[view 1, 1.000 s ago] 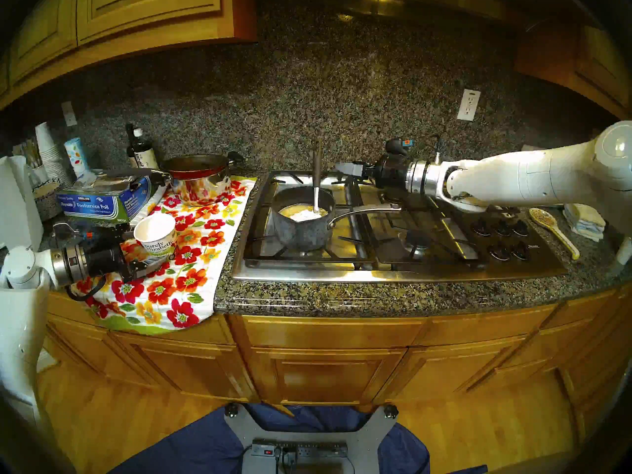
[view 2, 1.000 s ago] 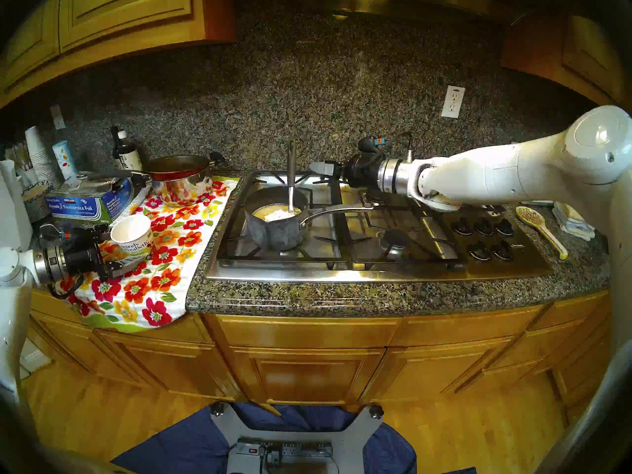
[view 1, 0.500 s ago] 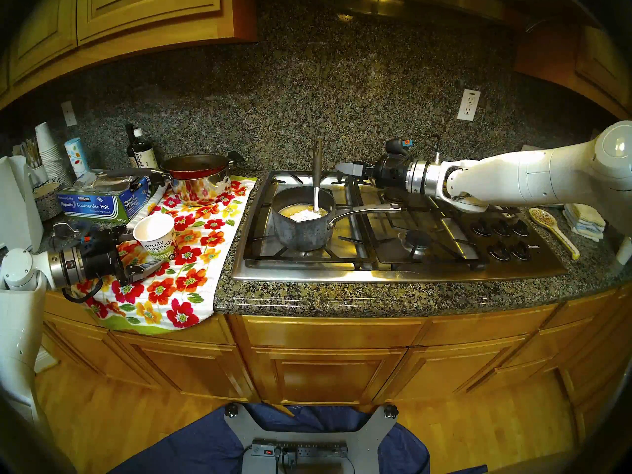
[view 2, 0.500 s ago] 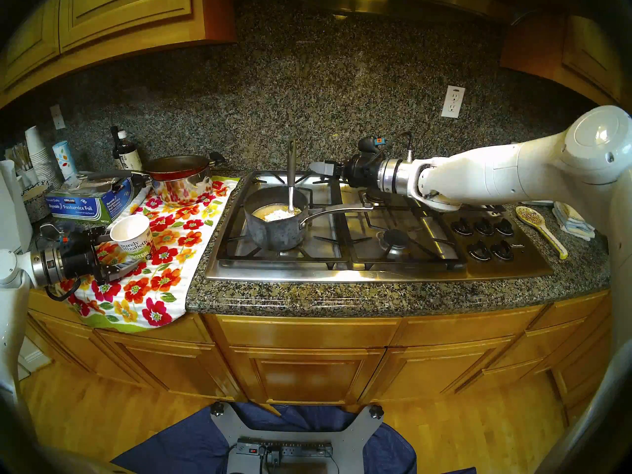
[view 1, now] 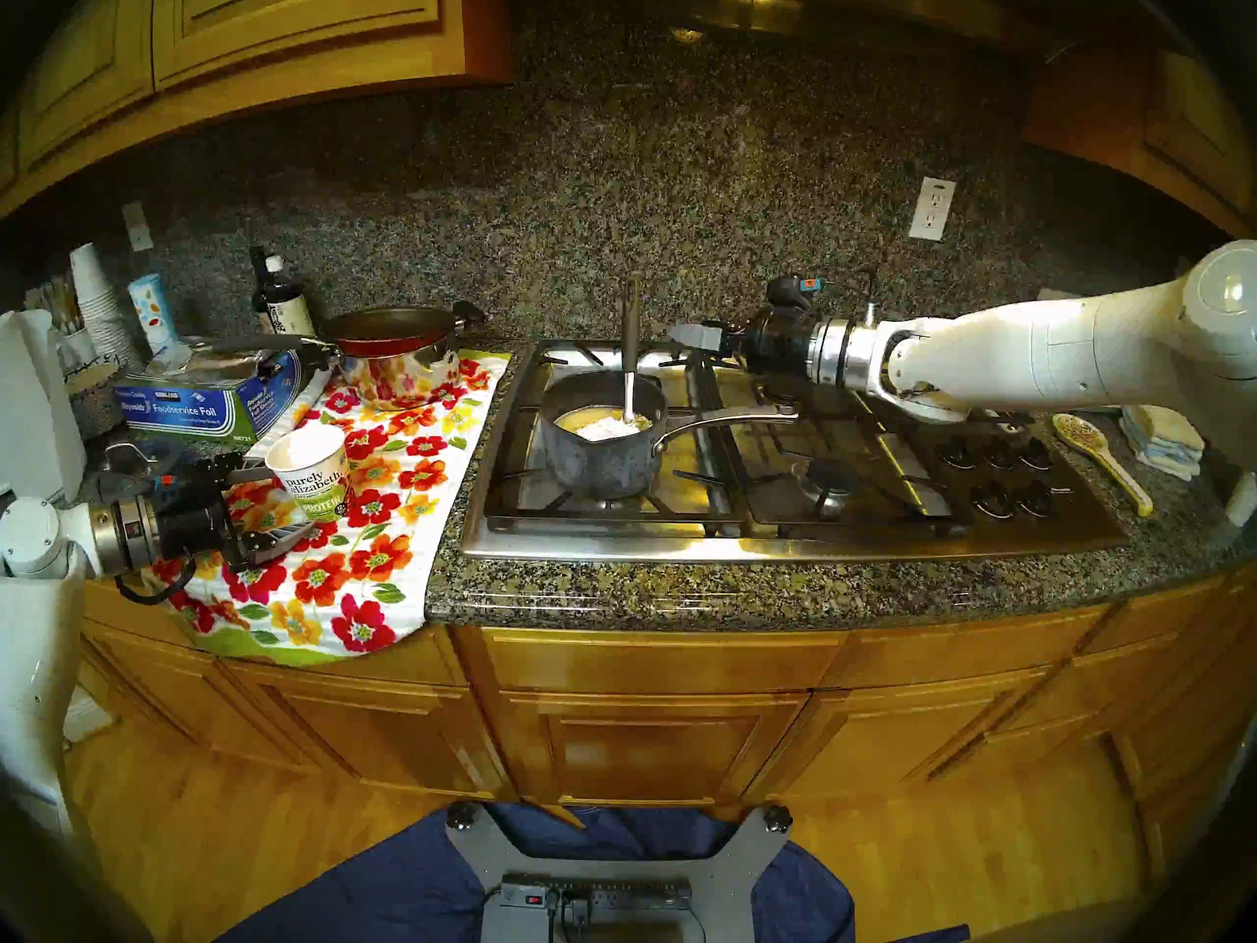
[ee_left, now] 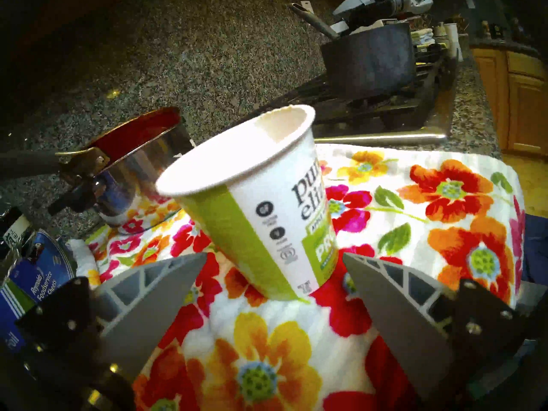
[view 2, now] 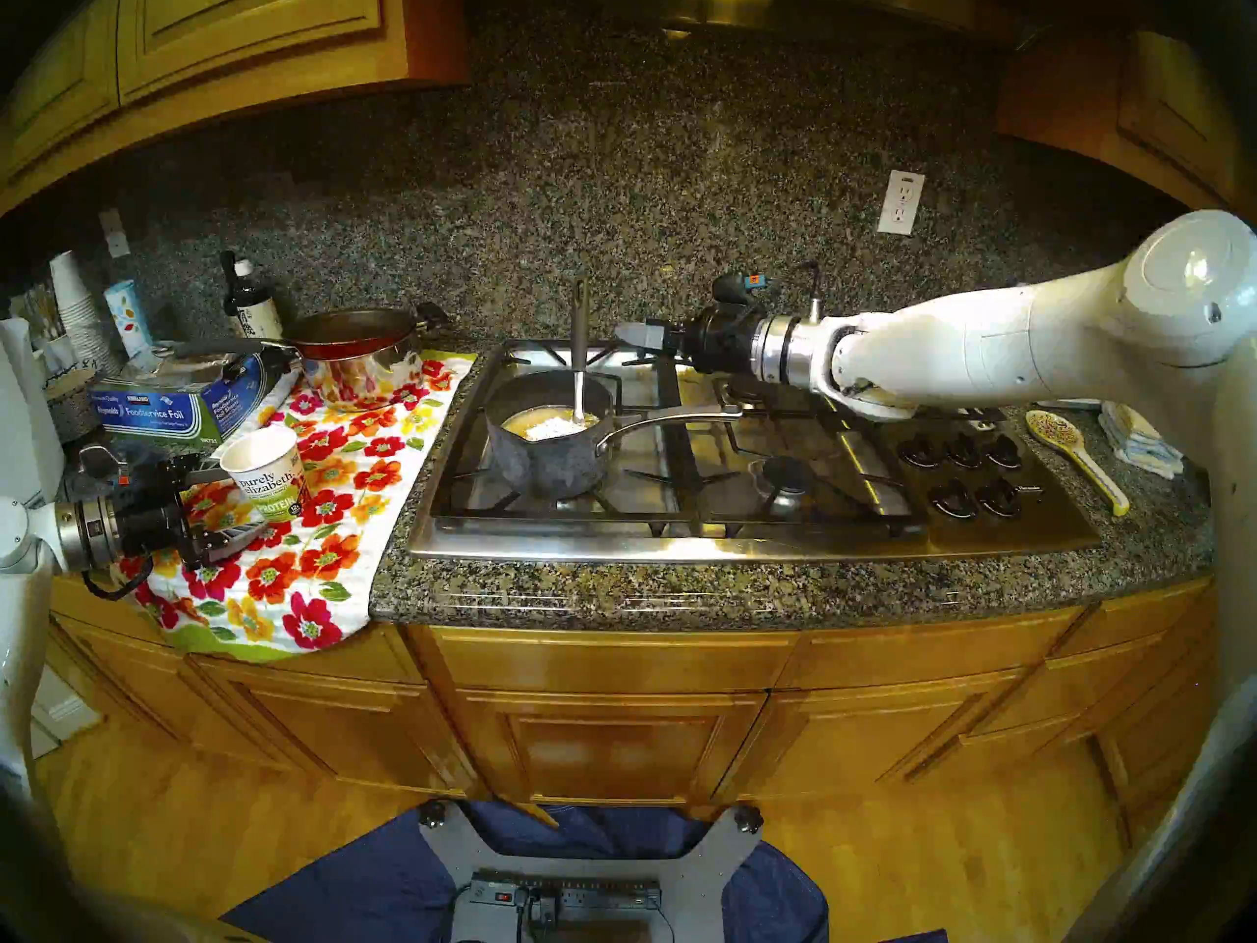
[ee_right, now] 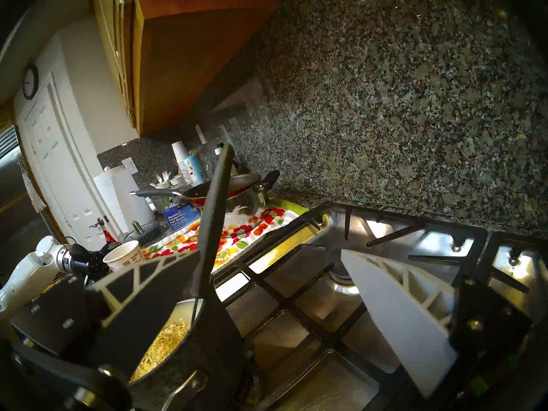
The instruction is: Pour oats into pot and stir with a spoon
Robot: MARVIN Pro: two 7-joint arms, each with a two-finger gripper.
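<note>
The dark grey pot (view 1: 598,455) sits on the stove's front-left burner, its steel handle (view 1: 734,418) pointing right. Tan oats (view 1: 607,426) lie inside it, also seen as oats (ee_right: 166,339). The spoon (view 1: 630,349) stands in the pot, leaning on the far rim. My right gripper (view 1: 680,337) is open just right of the spoon handle (ee_right: 216,205), which crosses its dark finger (ee_right: 148,283). The printed paper cup (view 1: 314,469) stands on the floral towel. My left gripper (ee_left: 274,254) is open, its tips on either side of the cup (ee_left: 267,199) base without touching.
A shiny steel pot with a red pan (view 1: 391,356) and a foil box (view 1: 204,404) stand behind the cup. The floral towel (view 1: 354,567) hangs over the counter edge. Stove knobs (view 1: 1000,472), a yellow ceramic spoon (view 1: 1095,452) and folded cloths (view 1: 1160,441) are on the right.
My left gripper has shifted slightly to the left, its open fingers still around the cup base, uncovering the cup's green band. The cup stays standing. The right arm, pot and spoon have not moved.
</note>
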